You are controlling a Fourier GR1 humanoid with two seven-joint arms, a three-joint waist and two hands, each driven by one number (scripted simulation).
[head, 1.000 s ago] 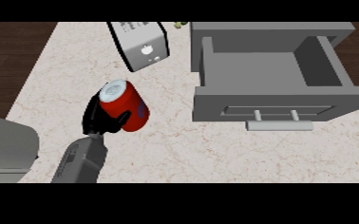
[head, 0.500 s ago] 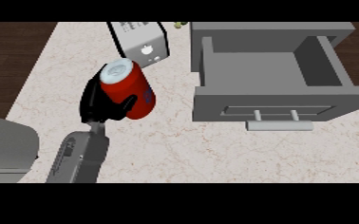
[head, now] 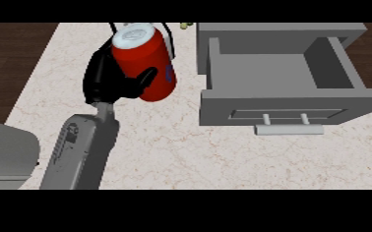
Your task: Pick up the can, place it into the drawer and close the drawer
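A red can (head: 149, 61) with a white top is held up off the counter, tilted, in the upper left of the head view. My left hand (head: 109, 81) is shut on it: fingers wrap its left side and the thumb (head: 145, 76) lies across its front. The grey forearm (head: 83, 147) rises from the lower edge. The grey drawer (head: 280, 110) stands pulled open to the right of the can, its inside (head: 269, 71) bare, with a bar handle (head: 289, 129) on its front. My right hand does not show.
A white box with black edges (head: 171, 37) is mostly hidden behind the can. A small yellowish thing (head: 185, 25) lies at the counter's back. A grey rounded shape (head: 15, 155) sits at the lower left edge. Dark wood floor (head: 18, 59) borders the counter's left.
The hand has lifted the can higher and carried it a little toward the back and right, nearer the drawer. The can now covers most of the white box.
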